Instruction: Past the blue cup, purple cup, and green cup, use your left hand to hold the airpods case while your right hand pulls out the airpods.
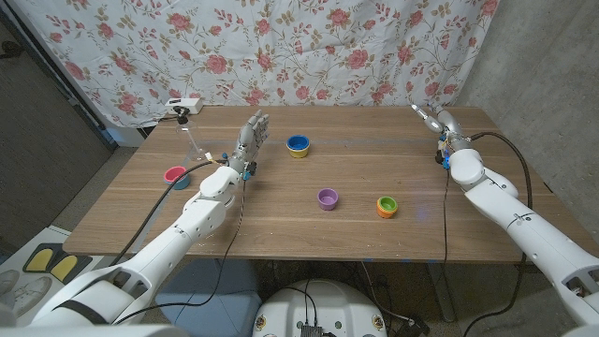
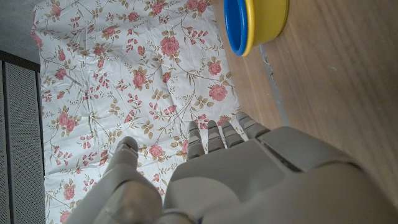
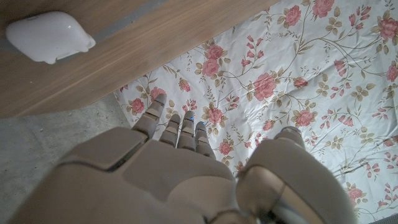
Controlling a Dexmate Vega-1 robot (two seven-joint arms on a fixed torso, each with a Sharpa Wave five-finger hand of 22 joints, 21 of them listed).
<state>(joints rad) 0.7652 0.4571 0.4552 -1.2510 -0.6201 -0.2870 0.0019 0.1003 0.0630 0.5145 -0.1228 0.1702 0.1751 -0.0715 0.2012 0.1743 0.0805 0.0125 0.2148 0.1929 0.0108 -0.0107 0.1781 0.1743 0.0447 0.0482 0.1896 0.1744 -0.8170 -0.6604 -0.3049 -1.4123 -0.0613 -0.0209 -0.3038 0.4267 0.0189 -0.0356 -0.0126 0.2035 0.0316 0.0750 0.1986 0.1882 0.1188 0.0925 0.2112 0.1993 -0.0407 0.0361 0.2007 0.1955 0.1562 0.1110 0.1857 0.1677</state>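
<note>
The left hand (image 1: pixel 250 132) was held level, fingers extended and slightly apart, gripping nothing. The blue cup with a yellow outside (image 1: pixel 298 145) sat just to its right; the purple cup (image 1: pixel 327 198) and the green cup with an orange outside (image 1: pixel 387 206) lay nearer the robot. The right hand (image 1: pixel 433 121) was likewise spread and empty, with the white rounded airpods case (image 3: pixel 48 37) close beside its fingers.

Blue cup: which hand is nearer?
Left. The left hand is raised just beside the blue cup, on its left; the right hand is far across the table, near the back right corner.
</note>
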